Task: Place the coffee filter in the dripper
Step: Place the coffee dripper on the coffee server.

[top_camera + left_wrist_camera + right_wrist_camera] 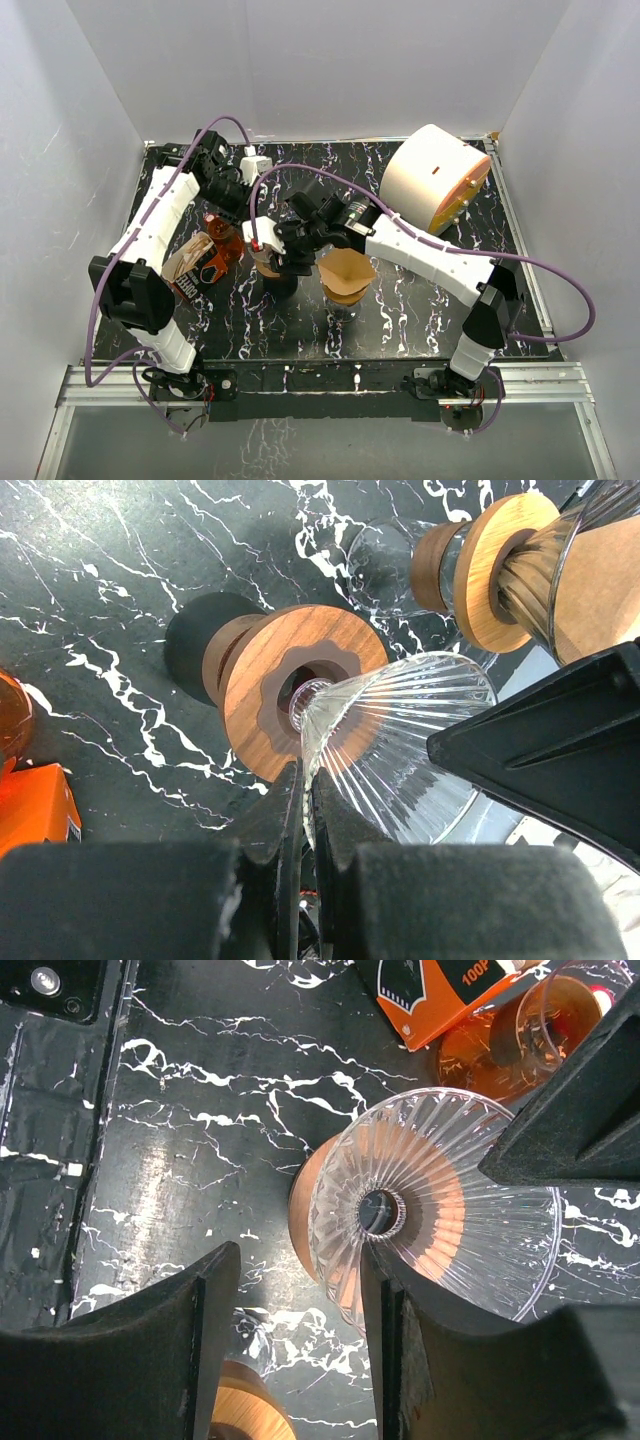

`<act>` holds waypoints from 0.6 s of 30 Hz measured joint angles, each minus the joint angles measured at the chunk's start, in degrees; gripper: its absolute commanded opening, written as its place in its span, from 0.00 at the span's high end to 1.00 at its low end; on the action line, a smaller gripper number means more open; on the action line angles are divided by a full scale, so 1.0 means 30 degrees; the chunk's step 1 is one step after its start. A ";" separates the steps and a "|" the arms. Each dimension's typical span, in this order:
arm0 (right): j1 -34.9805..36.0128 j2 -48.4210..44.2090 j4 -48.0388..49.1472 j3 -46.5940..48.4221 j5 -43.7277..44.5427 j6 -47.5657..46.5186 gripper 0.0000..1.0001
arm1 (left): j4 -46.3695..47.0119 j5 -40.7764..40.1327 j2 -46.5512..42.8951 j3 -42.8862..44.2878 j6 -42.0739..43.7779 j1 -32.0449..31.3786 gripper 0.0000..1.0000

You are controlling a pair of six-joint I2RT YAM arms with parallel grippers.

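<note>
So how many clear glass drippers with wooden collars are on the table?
2. The empty dripper stands mid-table, its rim pinched by the left fingers; the second dripper is just right of it, brown filter inside. The amber glassware at left may hide another.

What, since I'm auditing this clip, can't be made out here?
Top view: glass dripper mostly covered by the right claw.
Left wrist: second dripper cut off at the right edge.
Right wrist: orange box cropped by the top edge, print incomplete.
</note>
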 measured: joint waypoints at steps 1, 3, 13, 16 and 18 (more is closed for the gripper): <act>0.0000 0.0007 0.0051 -0.0066 0.0015 0.0015 0.52 | 0.0051 -0.0022 0.0000 -0.0073 0.0007 -0.0029 1.00; 0.0000 0.0007 0.0095 -0.0189 0.0095 0.0051 0.53 | 0.0153 -0.0073 0.0000 -0.0219 0.0007 -0.0080 1.00; 0.0000 0.0117 0.0634 -0.0896 0.0437 0.0146 0.64 | 0.1188 -0.0240 -0.0015 -0.1457 -0.0379 -0.0364 1.00; 0.0000 0.0117 0.0933 -0.1100 0.0510 0.0138 0.66 | 0.1428 -0.0291 -0.0080 -0.1574 -0.0488 -0.0474 1.00; 0.0000 0.0124 0.1020 -0.1122 0.0568 0.0146 0.68 | 0.1588 -0.0299 -0.0189 -0.1727 -0.0561 -0.0503 1.00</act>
